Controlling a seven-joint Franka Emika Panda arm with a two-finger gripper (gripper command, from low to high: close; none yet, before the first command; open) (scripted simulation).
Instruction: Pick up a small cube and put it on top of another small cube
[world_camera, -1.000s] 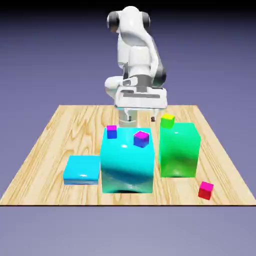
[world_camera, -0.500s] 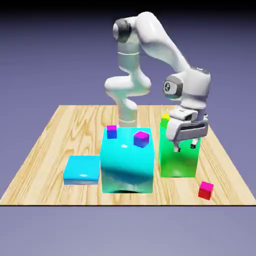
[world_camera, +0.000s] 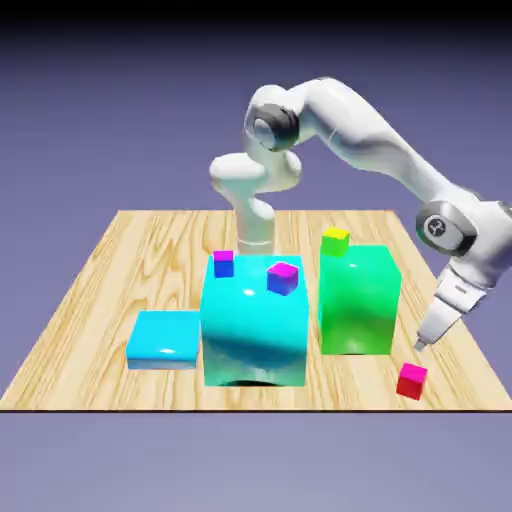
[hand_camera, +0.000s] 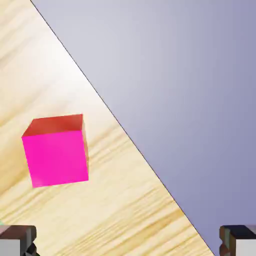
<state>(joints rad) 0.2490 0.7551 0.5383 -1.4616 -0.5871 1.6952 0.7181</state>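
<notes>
The small cube, red with a magenta-pink face, lies on the wooden table near the front corner at the exterior view's right. My gripper hangs just above and slightly behind it, apart from it. In the hand view the cube shows at the left, off the line between the fingertips. My gripper is open, and nothing lies between the jaws. Two other tiny cubes, both blue and magenta, rest on the big cyan block.
A tall green block stands just left of the gripper with a tiny yellow-green cube on top. A flat cyan slab lies at the exterior view's left. The table edge runs close beside the red cube.
The arm swung from behind the cyan block, past the green block, to the exterior view's right and came down toward the red cube. The jaws stayed open. No cube moved.
</notes>
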